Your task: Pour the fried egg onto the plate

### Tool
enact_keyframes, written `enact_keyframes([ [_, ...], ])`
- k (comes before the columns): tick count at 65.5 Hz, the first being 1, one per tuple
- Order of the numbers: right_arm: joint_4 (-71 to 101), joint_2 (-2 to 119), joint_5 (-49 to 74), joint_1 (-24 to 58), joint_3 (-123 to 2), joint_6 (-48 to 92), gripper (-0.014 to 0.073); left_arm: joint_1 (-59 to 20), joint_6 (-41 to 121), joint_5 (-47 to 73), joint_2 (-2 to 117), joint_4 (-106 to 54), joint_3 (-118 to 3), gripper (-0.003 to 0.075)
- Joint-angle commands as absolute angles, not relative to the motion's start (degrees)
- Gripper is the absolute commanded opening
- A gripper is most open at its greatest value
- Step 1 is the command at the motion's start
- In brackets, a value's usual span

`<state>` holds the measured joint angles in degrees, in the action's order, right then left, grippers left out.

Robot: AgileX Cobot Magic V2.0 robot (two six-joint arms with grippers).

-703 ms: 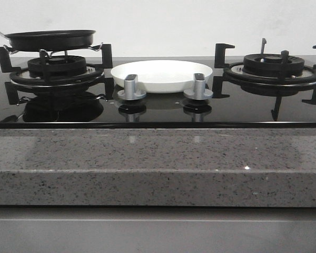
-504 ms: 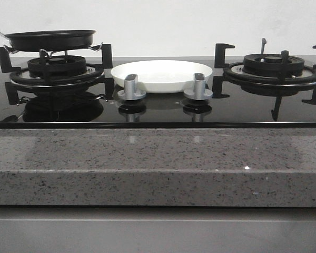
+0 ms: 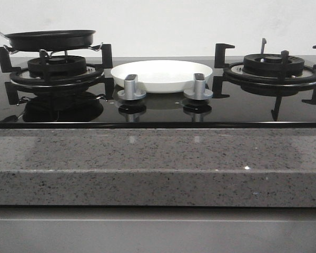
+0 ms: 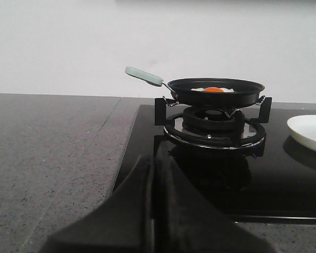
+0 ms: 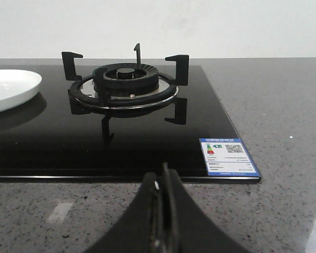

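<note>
The fried egg (image 4: 213, 89), white with an orange yolk, lies in a black frying pan (image 4: 216, 90) on the left burner; in the front view the pan (image 3: 50, 39) hides the egg. The pan's pale green handle (image 4: 144, 76) sticks out to the left. The white plate (image 3: 162, 75) rests on the black glass hob between the two burners, and its edge shows as plate (image 4: 308, 132) and plate (image 5: 10, 88). My left gripper (image 4: 154, 158) is shut and holds nothing, low over the counter well short of the pan. My right gripper (image 5: 162, 176) is shut and holds nothing, near the hob's front right edge.
Two silver knobs (image 3: 131, 87) (image 3: 198, 87) stand in front of the plate. The right burner (image 3: 274, 66) with its black pan supports carries nothing. A speckled grey stone counter (image 3: 158, 163) surrounds the hob. An energy label (image 5: 228, 156) sits on the glass at the front right corner.
</note>
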<state>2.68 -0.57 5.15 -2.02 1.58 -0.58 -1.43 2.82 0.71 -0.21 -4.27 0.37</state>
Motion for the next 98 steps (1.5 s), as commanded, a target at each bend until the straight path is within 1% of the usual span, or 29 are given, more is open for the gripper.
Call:
enact_keyframes([
  [1, 2.0, -1.7, 0.0, -2.3, 1.1, 0.0, -0.0105, -1.3, 2.9, -4.0, -0.9, -4.8, 0.7, -0.0020],
  [15, 2.0, -1.7, 0.0, -2.3, 1.1, 0.0, -0.0105, -1.3, 2.9, -4.5, -0.9, -4.8, 0.7, -0.0020],
  [25, 2.2, -1.7, -4.9, -2.3, 0.8, 0.0, -0.0105, -1.3, 2.9, -6.8, -0.9, -4.8, 0.2, -0.0020],
  [34, 4.5, -1.7, -3.4, -2.3, -3.5, 0.0, -0.0105, -1.3, 2.8, -6.1, -0.9, -4.8, -3.5, -0.0020],
  [50, 4.5, 1.4, 10.3, -2.3, -19.4, 0.0, -0.0105, -1.3, 2.8, 5.1, 1.8, -4.8, -19.1, -0.0020],
  [57, 4.5, 6.0, 16.8, -2.3, -28.1, 0.0, -0.0105, -1.3, 2.8, 10.8, 6.6, -4.8, -27.4, -0.0020],
  [70, 4.5, 14.4, 26.0, -2.3, -39.2, 0.3, -0.0105, -1.3, 2.8, 24.5, 16.1, -4.8, -39.4, -0.0020],
  [79, 4.4, 19.5, 29.9, -2.3, -41.8, 0.3, -0.0105, -1.3, 2.8, 32.3, 21.8, -4.8, -43.8, -0.0020],
  [90, 4.4, 23.4, 32.4, -2.3, -40.7, 0.3, -0.0105, -1.3, 2.8, 36.5, 25.5, -8.9, -44.0, -0.0020],
  [98, 4.4, 25.6, 31.8, -2.3, -39.5, 0.3, -0.0105, -1.3, 2.8, 36.8, 27.2, -10.4, -43.8, -0.0020],
])
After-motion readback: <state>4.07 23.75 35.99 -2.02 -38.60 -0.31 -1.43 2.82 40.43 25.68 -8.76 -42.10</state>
